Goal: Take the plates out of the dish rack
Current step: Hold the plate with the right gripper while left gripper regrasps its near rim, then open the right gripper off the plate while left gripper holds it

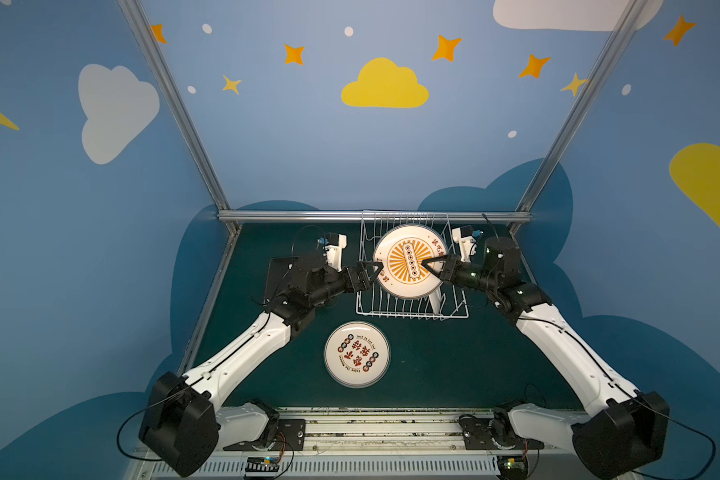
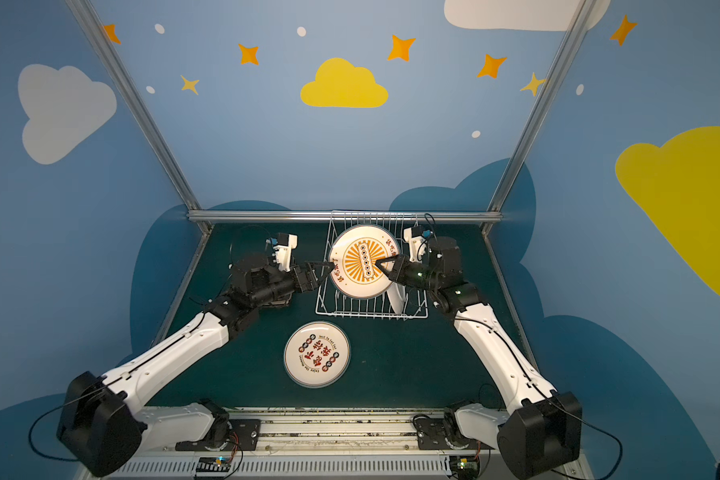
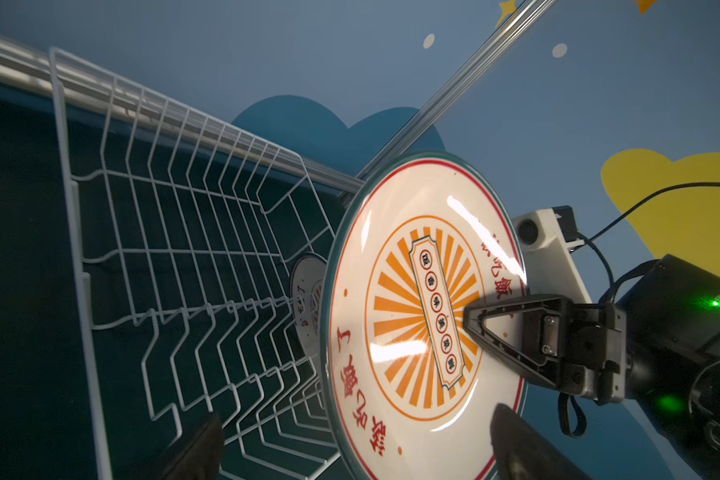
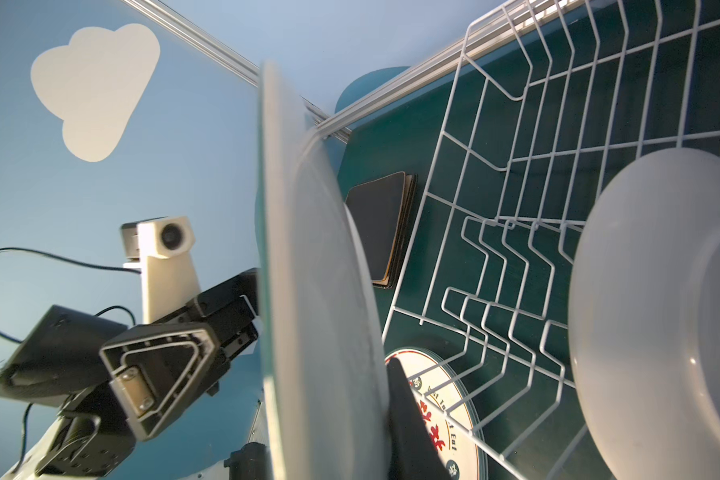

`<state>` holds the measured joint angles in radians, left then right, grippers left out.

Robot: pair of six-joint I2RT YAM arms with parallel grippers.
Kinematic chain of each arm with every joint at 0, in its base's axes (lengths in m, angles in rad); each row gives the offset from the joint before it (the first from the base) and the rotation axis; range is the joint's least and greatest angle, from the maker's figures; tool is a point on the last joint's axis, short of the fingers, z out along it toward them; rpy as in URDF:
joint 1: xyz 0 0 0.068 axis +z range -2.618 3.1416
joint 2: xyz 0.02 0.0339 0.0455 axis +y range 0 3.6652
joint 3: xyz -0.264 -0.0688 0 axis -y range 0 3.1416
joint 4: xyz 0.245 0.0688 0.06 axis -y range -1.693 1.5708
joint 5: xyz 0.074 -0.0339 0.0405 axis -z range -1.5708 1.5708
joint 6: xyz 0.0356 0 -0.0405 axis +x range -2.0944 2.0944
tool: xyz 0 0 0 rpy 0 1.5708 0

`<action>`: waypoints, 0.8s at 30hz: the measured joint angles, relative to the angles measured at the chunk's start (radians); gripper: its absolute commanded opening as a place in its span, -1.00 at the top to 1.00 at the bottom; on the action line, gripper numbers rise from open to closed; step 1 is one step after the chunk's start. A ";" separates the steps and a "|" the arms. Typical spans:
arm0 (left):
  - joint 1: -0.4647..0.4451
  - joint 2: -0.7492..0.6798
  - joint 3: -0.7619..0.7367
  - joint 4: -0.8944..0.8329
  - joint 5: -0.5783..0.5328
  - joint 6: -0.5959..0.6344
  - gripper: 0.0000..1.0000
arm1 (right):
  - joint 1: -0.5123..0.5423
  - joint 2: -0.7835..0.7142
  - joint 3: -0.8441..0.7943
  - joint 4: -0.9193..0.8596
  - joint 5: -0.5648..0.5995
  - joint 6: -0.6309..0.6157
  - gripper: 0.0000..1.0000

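Observation:
A round white plate (image 1: 410,262) (image 2: 364,262) with an orange sunburst print hangs upright above the white wire dish rack (image 1: 366,307) (image 2: 329,307). My right gripper (image 1: 425,264) (image 4: 329,440) is shut on its right rim. At the plate's left rim, my left gripper (image 1: 378,270) (image 3: 358,449) stands open, and the rim lies between its fingers (image 3: 516,440). A second round plate (image 1: 436,301) (image 4: 661,311) stands on edge in the rack's front right. On the mat in front of the rack, a third round plate (image 1: 357,354) (image 2: 316,354) with red print lies flat.
A stack of black-backed square plates (image 1: 276,274) (image 4: 381,228) lies flat on the green mat left of the rack, partly under my left arm. An aluminium rail (image 1: 375,216) runs just behind the rack, with slanted frame posts at both back corners.

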<state>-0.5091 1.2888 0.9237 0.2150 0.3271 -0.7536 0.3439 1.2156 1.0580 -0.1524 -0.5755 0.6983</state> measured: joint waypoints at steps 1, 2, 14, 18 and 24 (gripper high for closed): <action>0.001 0.026 0.000 0.017 0.024 -0.019 -0.92 | 0.000 0.003 0.000 0.003 -0.010 0.000 1.00; 0.002 0.049 0.002 0.030 0.045 -0.037 -0.90 | 0.000 0.007 0.000 0.006 -0.017 0.000 1.00; 0.003 0.179 0.064 0.164 0.231 -0.152 -0.33 | 0.000 0.052 0.000 0.008 -0.067 0.001 1.00; 0.003 0.196 0.065 0.183 0.266 -0.163 -0.26 | 0.000 0.061 0.000 0.014 -0.084 0.002 1.00; 0.005 0.204 0.066 0.198 0.306 -0.179 -0.10 | -0.002 0.062 0.000 0.031 -0.099 0.005 1.00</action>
<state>-0.5037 1.4933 0.9894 0.4129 0.6327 -0.9325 0.3416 1.2778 1.0580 -0.1215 -0.6743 0.7029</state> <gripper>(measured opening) 0.569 0.142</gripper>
